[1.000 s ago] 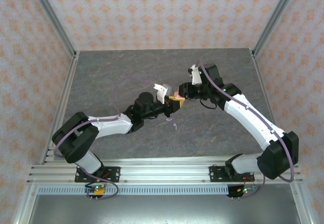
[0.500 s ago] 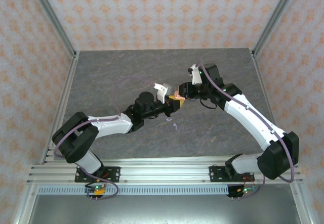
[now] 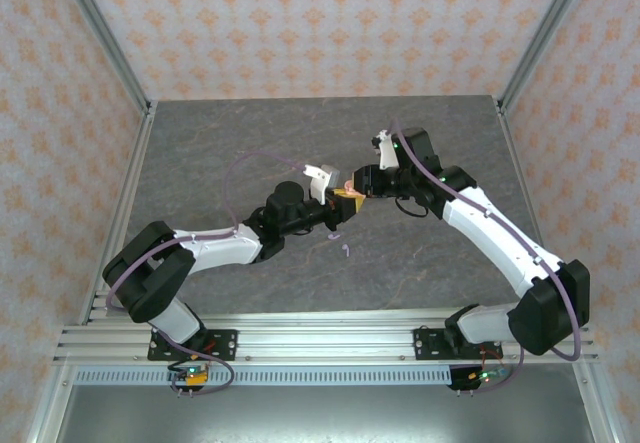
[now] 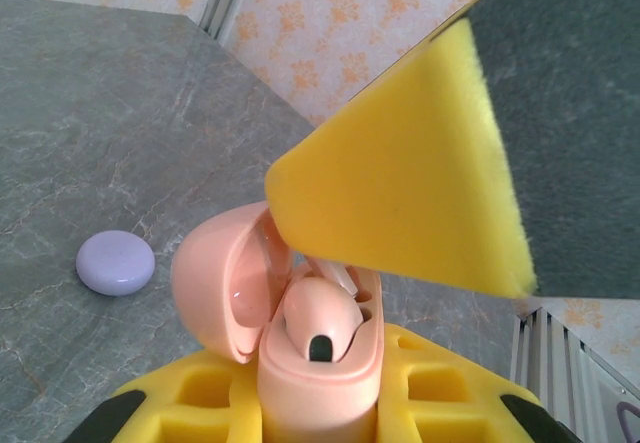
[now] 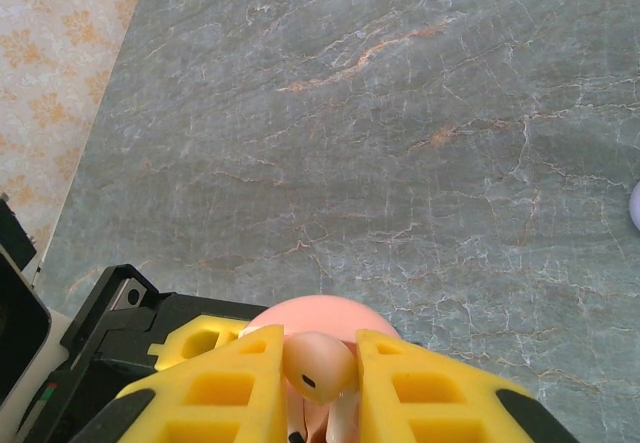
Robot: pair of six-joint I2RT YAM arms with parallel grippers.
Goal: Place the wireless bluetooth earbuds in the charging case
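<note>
Lilac case (image 4: pixel 116 262), left wrist view

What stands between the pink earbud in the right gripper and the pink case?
Nothing visible: the pink earbud, pinched by the right gripper, sits at the pink case, whose lid is swung open.

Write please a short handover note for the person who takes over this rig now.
Left gripper: shut on the open pink case, held above the table.
Right gripper: shut on a pale pink earbud, at the case's mouth.
Two small lilac pieces, likely earbuds, lie on the table; the lilac case lies closed.
Done: pink case is open and off the table.
Left: seat this earbud, then the rest. The second pink one I cannot locate.
</note>
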